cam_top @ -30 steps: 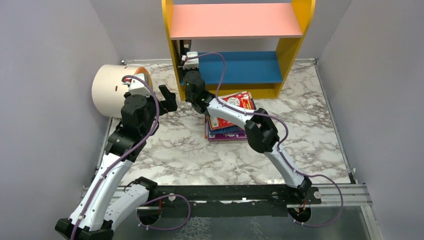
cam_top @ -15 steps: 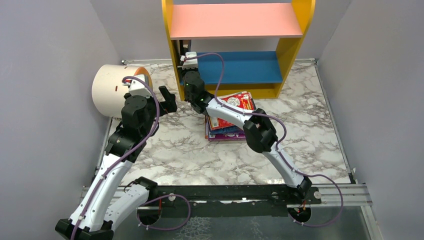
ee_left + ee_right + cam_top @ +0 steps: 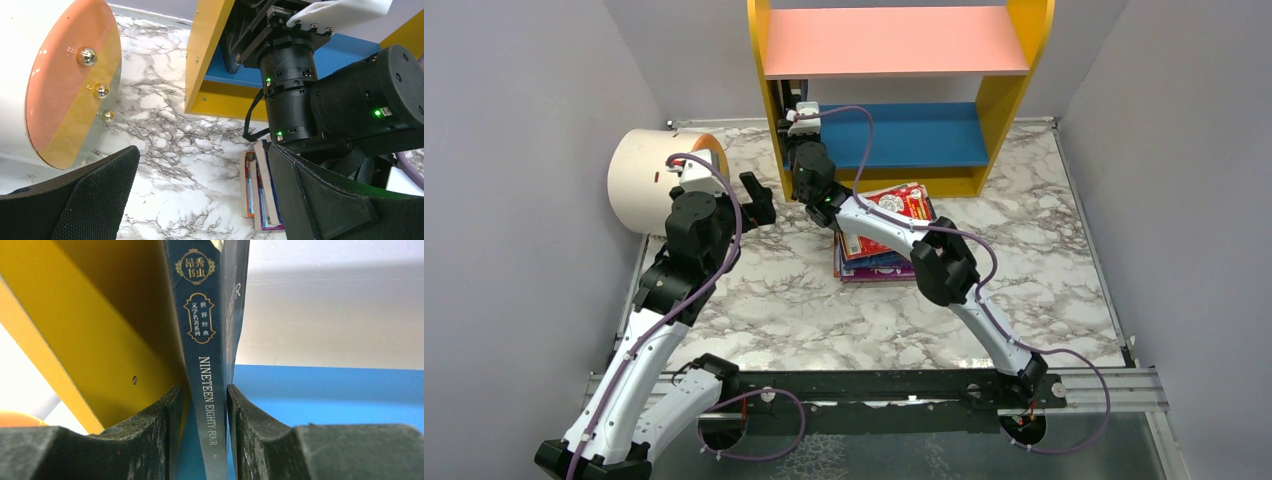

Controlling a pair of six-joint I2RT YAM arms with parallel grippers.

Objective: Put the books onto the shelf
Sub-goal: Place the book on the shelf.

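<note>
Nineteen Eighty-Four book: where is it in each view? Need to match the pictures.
Top external: book upright at the lower board's left end, mostly hidden behind the right end effector.
Left wrist: dark slab just right of the yellow side panel; probably it.
Right wrist: centre, spine facing the camera, between the fingers.
Shared landmark: the yellow side panel beside it.

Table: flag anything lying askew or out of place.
The cylinder lies on its side at the left edge of the table. The book stack before the shelf is ragged, edges fanned out of line. Nothing looks spilled or damaged.
</note>
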